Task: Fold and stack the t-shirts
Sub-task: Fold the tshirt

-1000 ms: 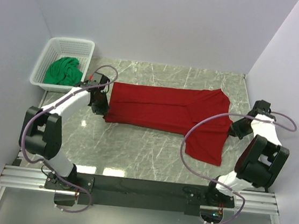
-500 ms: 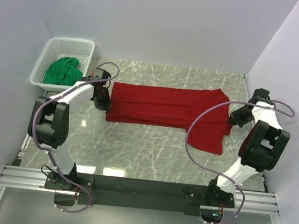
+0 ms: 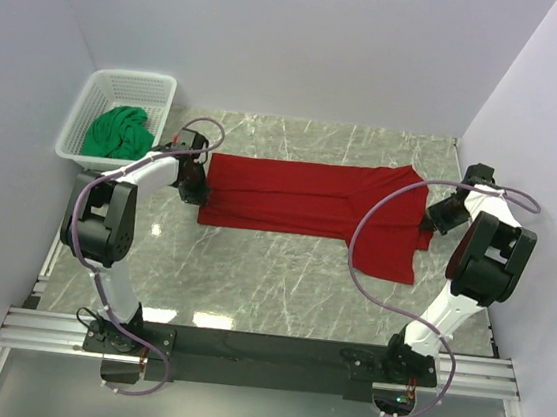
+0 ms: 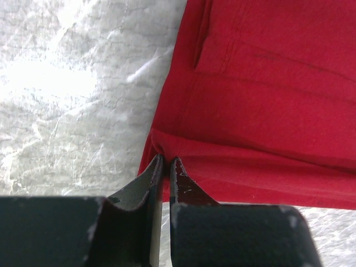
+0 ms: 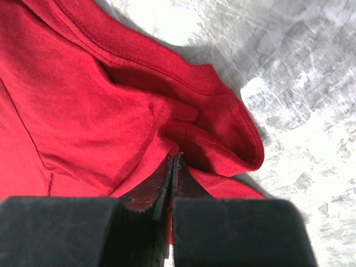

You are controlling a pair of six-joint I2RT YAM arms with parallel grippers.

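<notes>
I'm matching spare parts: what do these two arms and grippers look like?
The left arm and right arm have white shells with black joints. A purple-grey cable loops along each. The left gripper and right gripper are black, with flat, straight fingers.

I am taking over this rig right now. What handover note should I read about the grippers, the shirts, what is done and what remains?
Left gripper: jaws closed on the left end of the deep red fabric t-shirt.
Right gripper: jaws closed on a bunched fold at its right end.
The red shirt lies stretched across the marble table between both arms; a flap at the right reaches nearer the arm bases.
The bright green fabric t-shirt sits crumpled in the white plastic lattice basket, far left.
Done: red shirt spread, perhaps partly folded.
Left: finish folding it, fold the green one, stack both.
</notes>
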